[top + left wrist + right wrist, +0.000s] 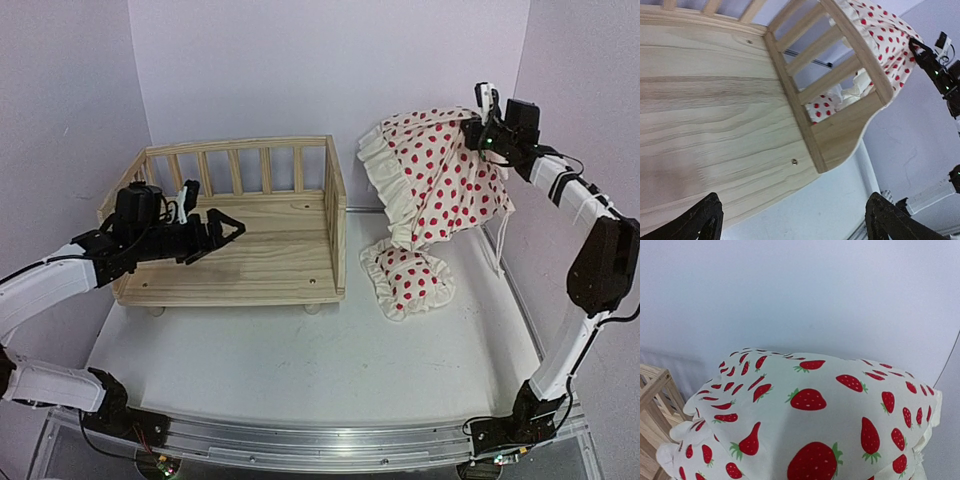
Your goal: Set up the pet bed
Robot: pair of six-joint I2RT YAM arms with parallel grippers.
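The pet bed's pine frame (250, 250) stands left of centre on the table, its slatted rails on three sides and its floor bare. Over that floor, near the middle, my left gripper (225, 228) hovers open and holds nothing. In the left wrist view the gripper (795, 225) has its dark fingertips (705, 220) wide apart short of the bed's front right corner (830, 140). My right gripper (478, 135) is shut on the top edge of the strawberry-print ruffled cushion (435, 185). The cushion hangs in the air right of the bed. It fills the lower right wrist view (810, 430) and hides the fingers.
A small matching pillow (408, 280) lies on the white table (300, 370) below the hanging cushion. Tie strings (500, 240) dangle at the cushion's right side. Lilac walls close in at the back and on both sides.
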